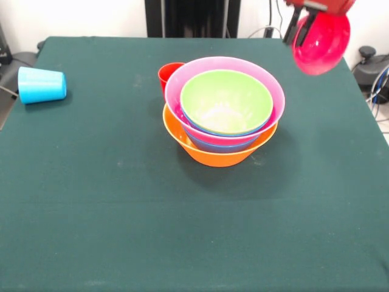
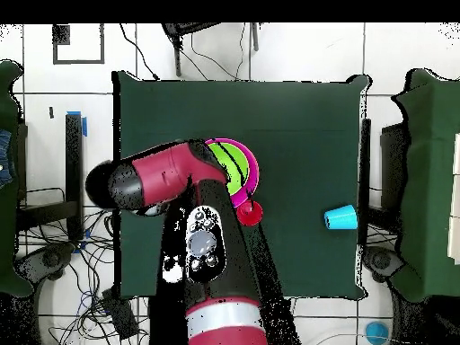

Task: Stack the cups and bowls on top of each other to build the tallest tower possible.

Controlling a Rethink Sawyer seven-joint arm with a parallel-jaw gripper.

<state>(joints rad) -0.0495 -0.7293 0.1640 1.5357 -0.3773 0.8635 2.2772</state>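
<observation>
Above the felt-like green table, the tool grips a glossy round red bowl.

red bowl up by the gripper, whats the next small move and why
Probably carry the small red bowl sideways until it hangs over the lime green bowl, then lower it. It is held in the air off to one side of the tower, whose top bowl is open and empty, so it would likely nest there.
</observation>
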